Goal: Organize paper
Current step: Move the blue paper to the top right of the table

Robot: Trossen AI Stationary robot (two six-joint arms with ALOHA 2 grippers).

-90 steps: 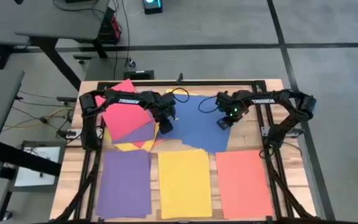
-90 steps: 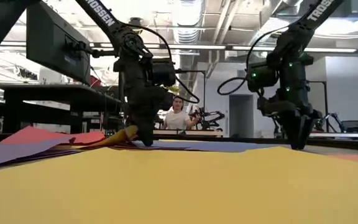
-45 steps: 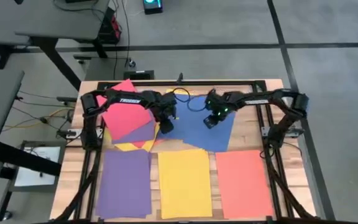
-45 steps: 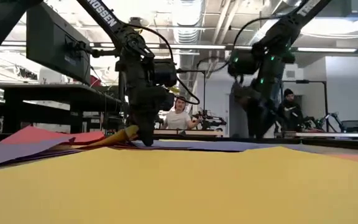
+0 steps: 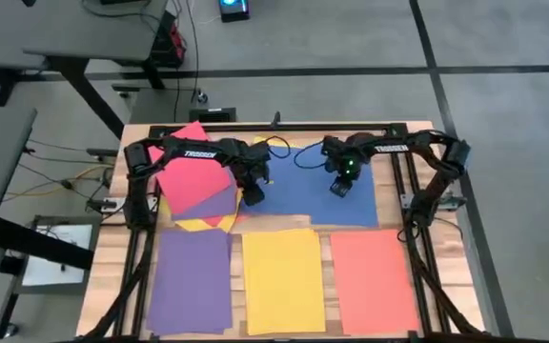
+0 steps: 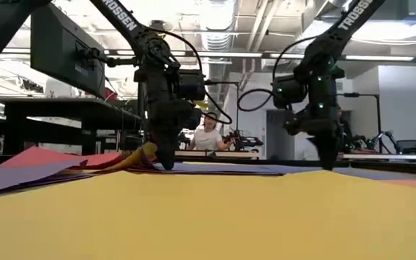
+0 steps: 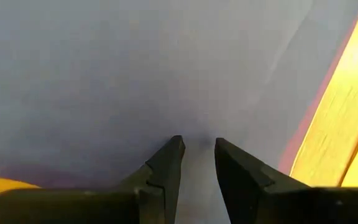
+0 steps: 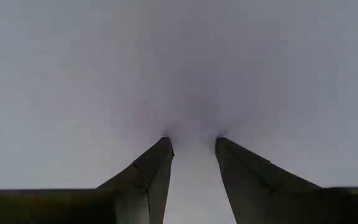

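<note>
High view: two blue sheets lie behind the sorted purple sheet (image 5: 191, 281), yellow sheet (image 5: 283, 279) and orange sheet (image 5: 372, 279). Left gripper (image 5: 253, 193) presses one blue sheet's left edge, right gripper (image 5: 339, 185) the other blue sheet; both finger pairs stand narrowly parted, tips down, holding nothing. Risk: dragging could buckle or tear them. Hidden: sheets under the red pile (image 5: 193, 178)

Wooden table (image 5: 389, 133), purple sheet (image 5: 191, 281), yellow sheet (image 5: 282, 281) and orange-red sheet (image 5: 375, 278) in a near row, two blue sheets (image 5: 305, 195) behind, red sheet (image 5: 191, 176) topping a loose pile
</note>
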